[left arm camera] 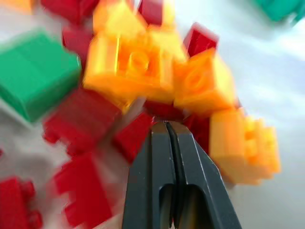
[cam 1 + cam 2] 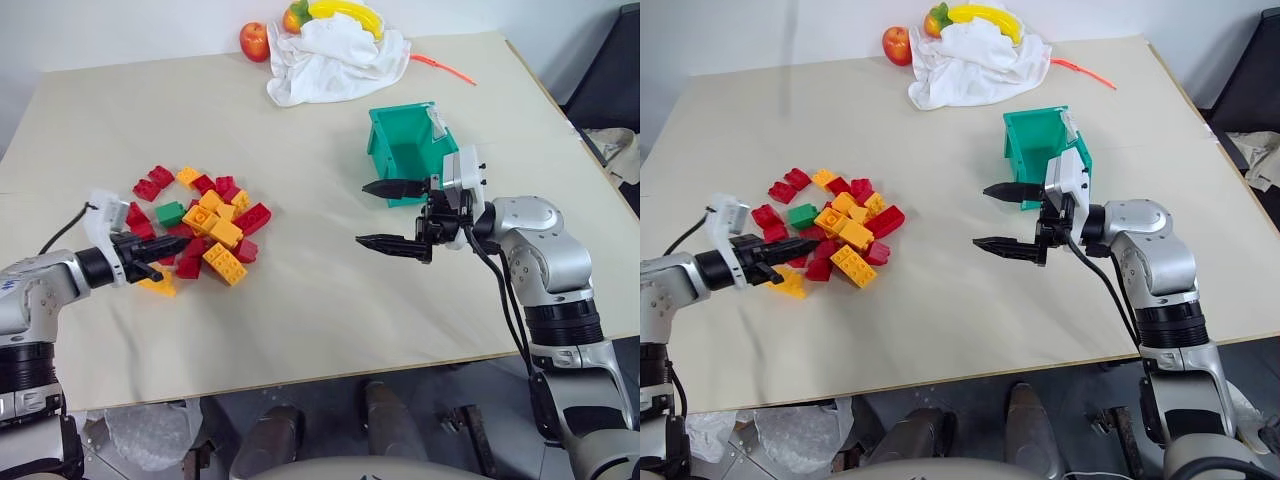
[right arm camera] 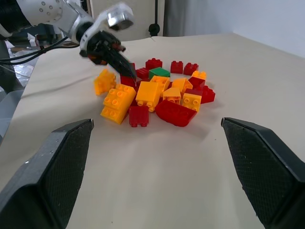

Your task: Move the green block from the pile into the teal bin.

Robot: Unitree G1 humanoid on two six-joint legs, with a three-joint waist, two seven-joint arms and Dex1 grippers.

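Clenched left claw (image 2: 178, 266) noses the pile (image 2: 205, 225) with one green block (image 2: 169, 213); right claw (image 2: 390, 215) released.

We see the pile (image 2: 195, 222) as glossy hard plastic bricks, studded; the green block (image 2: 169, 213) has the same shiny plastic. The teal bin (image 2: 405, 145) is smooth plastic. The table (image 2: 300, 300) top looks matt, pale, smooth. The white cloth (image 2: 335, 60) is soft, crumpled fabric. Gripper fingers (image 3: 52, 176) look matt black with a fine textured face.
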